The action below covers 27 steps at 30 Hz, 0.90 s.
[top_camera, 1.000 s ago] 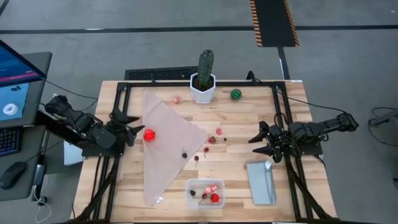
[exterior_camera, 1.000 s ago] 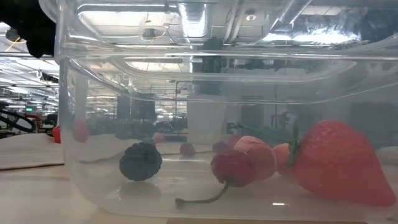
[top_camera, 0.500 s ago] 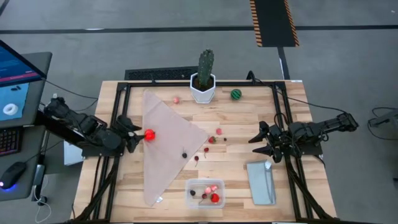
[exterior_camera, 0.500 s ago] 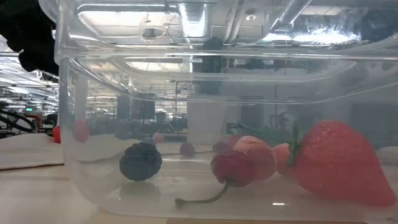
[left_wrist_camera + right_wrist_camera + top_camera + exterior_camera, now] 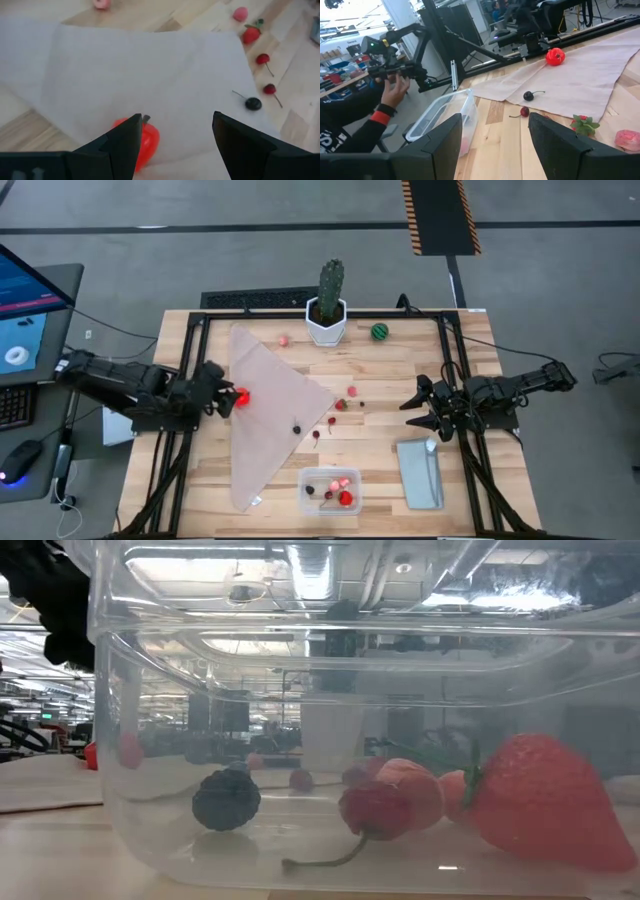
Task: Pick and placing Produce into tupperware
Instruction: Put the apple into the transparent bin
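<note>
A round red fruit lies on the beige cloth near the table's left side. My left gripper is open, just left of this fruit. In the left wrist view the fruit sits beside one finger of the left gripper, partly hidden by it. The clear tupperware stands at the near edge, holding a strawberry, a cherry, pink bits and a dark berry. A strawberry, cherries and a green ball lie loose. My right gripper waits open at the right.
A cactus in a white pot stands at the far edge, with a pink bit to its left. The grey-blue folded cloth lies right of the tub. A person's hand holds a controller beyond the table.
My left arm has come in lower. Its open gripper now stands closer to the red fruit on the cloth. The fruit has stayed in place.
</note>
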Tool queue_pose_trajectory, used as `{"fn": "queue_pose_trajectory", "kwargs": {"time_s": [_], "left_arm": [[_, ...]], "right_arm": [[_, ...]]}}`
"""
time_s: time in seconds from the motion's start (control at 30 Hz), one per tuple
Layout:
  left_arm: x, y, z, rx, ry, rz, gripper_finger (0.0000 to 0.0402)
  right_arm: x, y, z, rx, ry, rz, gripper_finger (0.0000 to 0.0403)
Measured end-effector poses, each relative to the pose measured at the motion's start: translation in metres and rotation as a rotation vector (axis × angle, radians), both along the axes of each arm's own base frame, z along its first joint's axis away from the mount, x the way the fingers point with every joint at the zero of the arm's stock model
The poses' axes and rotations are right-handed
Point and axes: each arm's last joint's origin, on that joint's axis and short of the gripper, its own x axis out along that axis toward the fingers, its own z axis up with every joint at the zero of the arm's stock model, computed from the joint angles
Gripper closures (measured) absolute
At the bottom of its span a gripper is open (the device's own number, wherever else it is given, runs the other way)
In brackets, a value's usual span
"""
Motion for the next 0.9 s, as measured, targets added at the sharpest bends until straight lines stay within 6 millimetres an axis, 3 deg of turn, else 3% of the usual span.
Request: {"fn": "queue_pose_trajectory", "kwargs": {"time_s": [0.33,0.63,0.9], "left_arm": [[0.01,0.013,-0.004,0.002,0.046,0.098,0.017],[0.033,0.02,-0.013,-0.086,0.092,0.018,0.017],[0.033,0.022,-0.025,-0.131,0.227,0.087,0.017]], "right_arm": [[0.0,0.0,0.0,0.0,0.0,0.0,0.0148],[0.0,0.0,0.0,0.0,0.0,0.0,0.0148],[0.0,0.0,0.0,0.0,0.0,0.0,0.0148]]}}
